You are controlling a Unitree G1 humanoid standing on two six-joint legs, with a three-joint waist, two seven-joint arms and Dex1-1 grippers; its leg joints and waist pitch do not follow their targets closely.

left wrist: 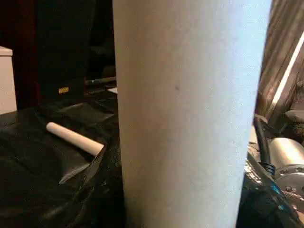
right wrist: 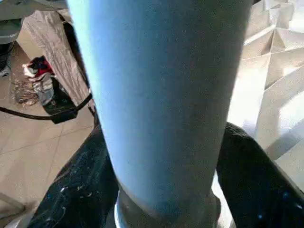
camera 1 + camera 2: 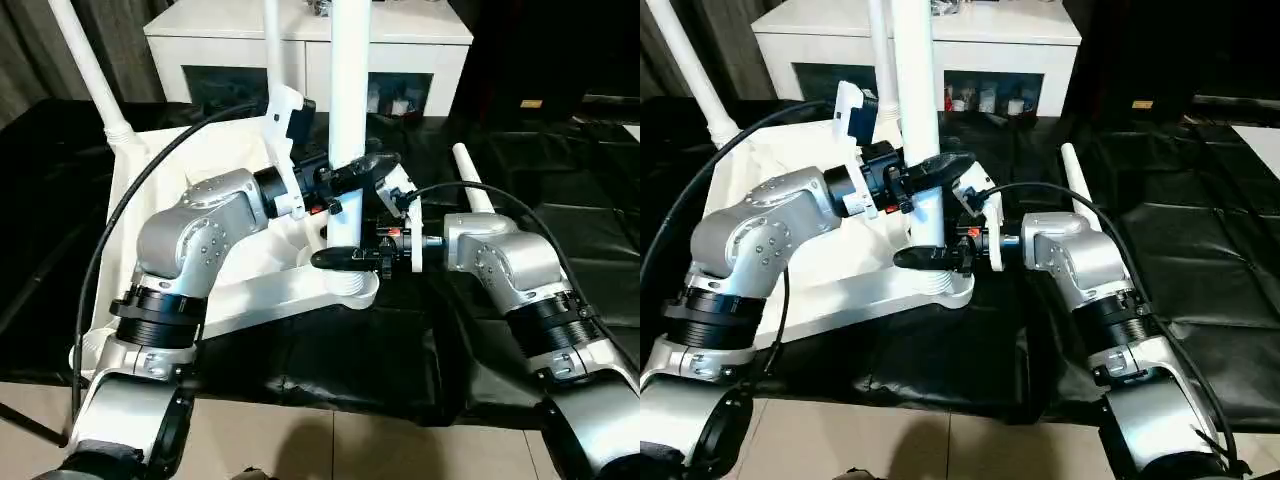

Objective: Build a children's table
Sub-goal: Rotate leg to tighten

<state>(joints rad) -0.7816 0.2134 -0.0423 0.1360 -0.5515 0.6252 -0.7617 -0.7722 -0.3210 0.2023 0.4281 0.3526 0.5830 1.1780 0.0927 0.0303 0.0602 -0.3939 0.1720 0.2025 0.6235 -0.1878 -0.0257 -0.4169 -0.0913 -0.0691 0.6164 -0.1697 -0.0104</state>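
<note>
In near corner socket: white leg [image 3: 349,110] upright.

White upright table leg [image 3: 350,100], white upturned tabletop [image 3: 160,240] with X-ribbed underside, white loose leg [image 3: 470,178] on glossy black sheet [image 3: 560,200], white cabinet [image 3: 300,45] with dark glass doors, silver forearms with black cables, black gripper fingers [image 3: 345,258], beige tiled floor [image 3: 300,445]
</note>
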